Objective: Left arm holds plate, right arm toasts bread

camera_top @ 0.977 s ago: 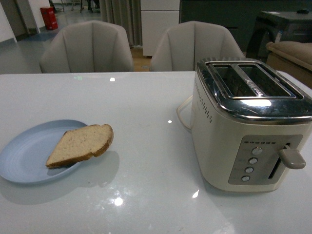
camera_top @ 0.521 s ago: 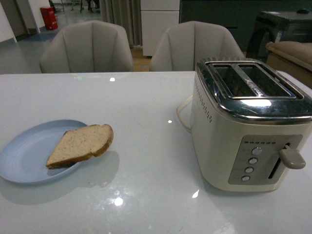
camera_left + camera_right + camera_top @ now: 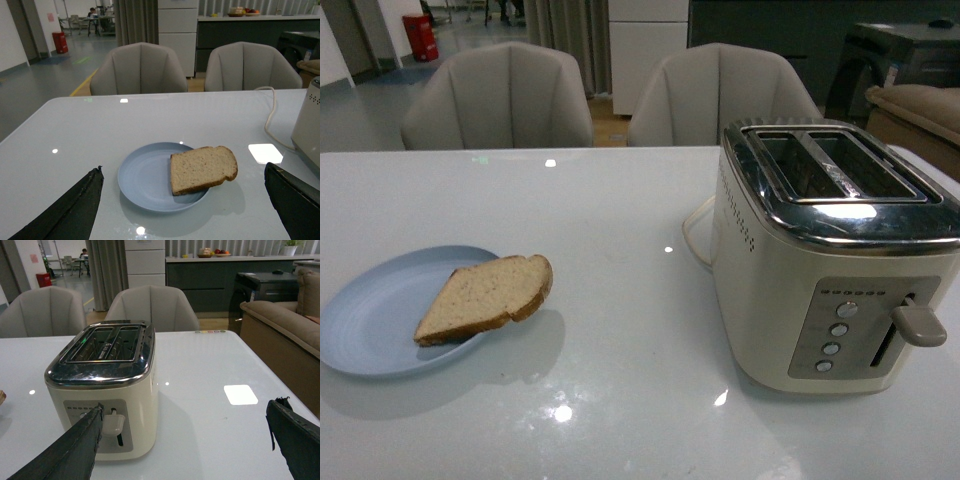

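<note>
White glossy tabletop (image 3: 620, 200), two grey chairs (image 3: 500, 95) behind its far edge, kitchen and sofa in the background.

Plate (image 3: 370, 320) sits flat near the left edge of the tabletop, toward the near side. Bread (image 3: 485, 297) lies on the plate's right half, with its rounded end hanging past the rim toward the toaster (image 3: 770, 300). Toaster stands by the right edge, well apart from the plate. Both slots (image 3: 840, 165) look empty. Lever (image 3: 918, 325) is at the top of its track.

Left tool (image 3: 182, 170): released, fingers spread wide, nothing between them. It faces the plate and bread from the near side and touches neither. Right tool (image 3: 185, 405): also released, wide open and empty. It faces the toaster's control side, apart from it. Neither arm shows in the front view.

Progress, as a judgement: nothing done yet. Plate not held, bread not picked, nothing in the toaster, lever not pressed.

Left to do:
- Left tool closes on the plate rim, probably on the bare side away from the bread.
- Right tool crosses to the slice, grips the overhanging rounded end and carries it over to the toaster.
- Right tool drops the slice into a slot and pushes the lever down.
</note>
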